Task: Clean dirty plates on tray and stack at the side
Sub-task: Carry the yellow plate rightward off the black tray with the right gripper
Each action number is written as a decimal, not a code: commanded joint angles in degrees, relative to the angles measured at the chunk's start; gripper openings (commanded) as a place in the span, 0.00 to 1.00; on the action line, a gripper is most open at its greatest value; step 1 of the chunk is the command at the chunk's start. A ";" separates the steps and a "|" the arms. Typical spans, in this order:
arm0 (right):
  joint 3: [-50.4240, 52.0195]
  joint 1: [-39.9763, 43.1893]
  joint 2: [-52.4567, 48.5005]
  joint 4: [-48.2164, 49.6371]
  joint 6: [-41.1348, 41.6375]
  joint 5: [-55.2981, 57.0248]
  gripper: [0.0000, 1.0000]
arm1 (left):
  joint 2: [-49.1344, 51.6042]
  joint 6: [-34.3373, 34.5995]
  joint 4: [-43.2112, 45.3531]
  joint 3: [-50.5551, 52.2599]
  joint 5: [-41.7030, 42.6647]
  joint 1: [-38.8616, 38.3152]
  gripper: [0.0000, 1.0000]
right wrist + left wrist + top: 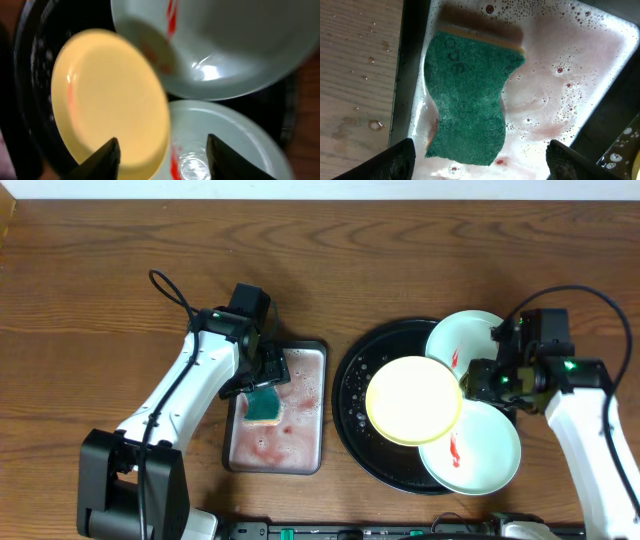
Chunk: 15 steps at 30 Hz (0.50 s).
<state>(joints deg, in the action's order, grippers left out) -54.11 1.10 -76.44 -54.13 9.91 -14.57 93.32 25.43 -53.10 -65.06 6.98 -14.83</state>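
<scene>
We see the left gripper [264, 374] hanging over the grey tray [232, 450], its fingers spread wide and holding nothing. The teal sponge [467, 105] lies below them in pink, foamy water, close to the tray's left wall [408, 75], with open water to its right.

The right gripper [162, 139] is half open and empty, above the right edge of the pale yellow plate [413, 400]. That plate sits near the middle of the round black tray [346, 385] and overlaps both mint plates. The far mint plate [468, 337] and the near mint plate [478, 452] each carry a red smear and hang out over the tray's right rim. We see a thin reddish streak on the yellow plate in the right wrist view.

The black tray's left part is bare and wet. Bare wooden table [100, 280] stretches wide to the left and behind; the gap between the two trays is narrow
</scene>
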 commanded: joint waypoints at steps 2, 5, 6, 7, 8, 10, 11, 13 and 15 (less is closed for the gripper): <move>3.17 0.31 -6.86 1.44 -2.51 -9.64 0.39 | -0.09 -0.33 -0.15 -0.09 -0.11 0.13 0.84; 3.61 0.37 -10.73 1.64 -1.81 -6.43 0.32 | -0.09 -0.33 -0.13 -0.09 -0.11 0.13 0.84; 3.61 0.37 -11.41 1.64 -1.57 -5.42 0.30 | -0.09 -0.33 -0.15 -0.09 -0.11 0.13 0.84; 3.61 0.42 -12.15 1.73 -1.09 -4.11 0.26 | -0.09 -0.33 -0.15 -0.09 -0.11 0.15 0.84; 3.61 0.42 -12.46 1.88 -0.72 -3.43 0.22 | -0.09 -0.33 -0.15 -0.09 -0.11 0.15 0.84; 3.58 0.42 -12.33 2.23 -0.74 -3.45 0.18 | -0.09 -0.33 -0.15 -0.09 -0.11 0.15 0.84; 3.58 0.42 -12.04 2.58 -0.74 -3.45 0.13 | -0.09 -0.33 -0.15 -0.09 -0.11 0.13 0.84; 3.56 0.42 -11.34 3.32 -0.76 -3.48 0.01 | -0.09 -0.33 -0.15 -0.09 -0.11 0.15 0.84; 3.56 0.42 -9.94 3.93 -0.79 -3.45 0.01 | -0.09 -0.33 -0.13 -0.09 -0.11 0.13 0.84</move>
<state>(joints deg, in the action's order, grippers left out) -50.52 1.08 -88.75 -50.81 8.95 -18.22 93.32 25.43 -53.10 -65.06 6.96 -14.83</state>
